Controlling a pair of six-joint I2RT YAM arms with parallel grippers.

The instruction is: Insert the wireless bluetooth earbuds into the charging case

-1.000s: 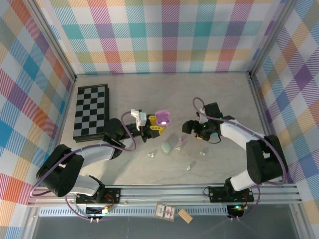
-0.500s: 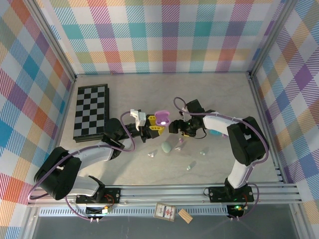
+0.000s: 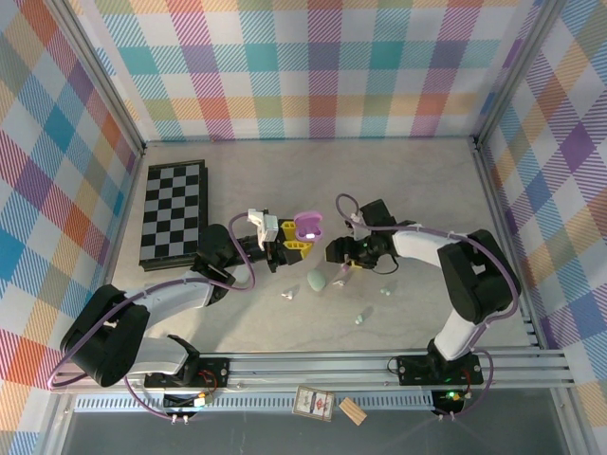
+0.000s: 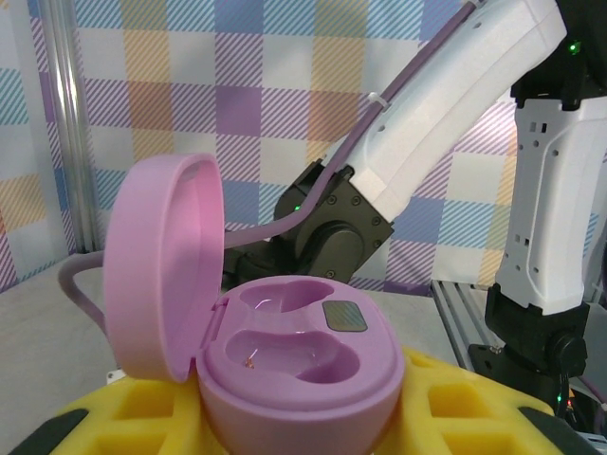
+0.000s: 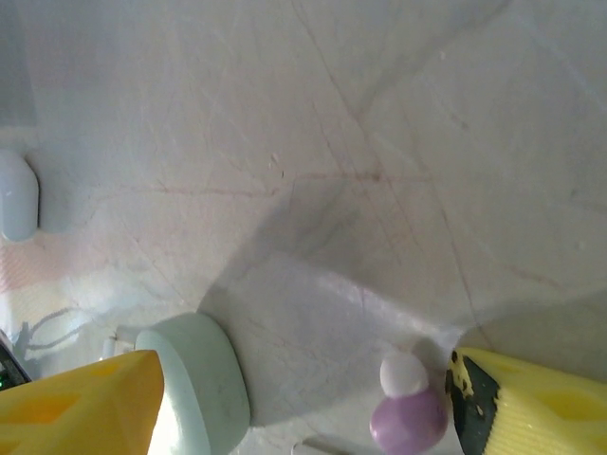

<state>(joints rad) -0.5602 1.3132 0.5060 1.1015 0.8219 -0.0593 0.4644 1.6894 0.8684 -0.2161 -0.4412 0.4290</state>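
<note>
Right tool (image 3: pixel 337 254) has swung left, open astride a tiny, slick earbud (image 5: pixel 408 409); pinch its bulb. Left tool (image 3: pixel 292 248) grips case (image 4: pixel 294 370).

A folded checkerboard (image 3: pixel 173 213) lies at the table's (image 3: pixel 408 175) far left.

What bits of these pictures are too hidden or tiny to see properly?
- Top view: nearest loose earbud too small to tell its shape.
- Right wrist view: mint case cut by the bottom edge and a yellow finger.
- Left wrist view: pink charging case underside hidden behind yellow fingers.
</note>
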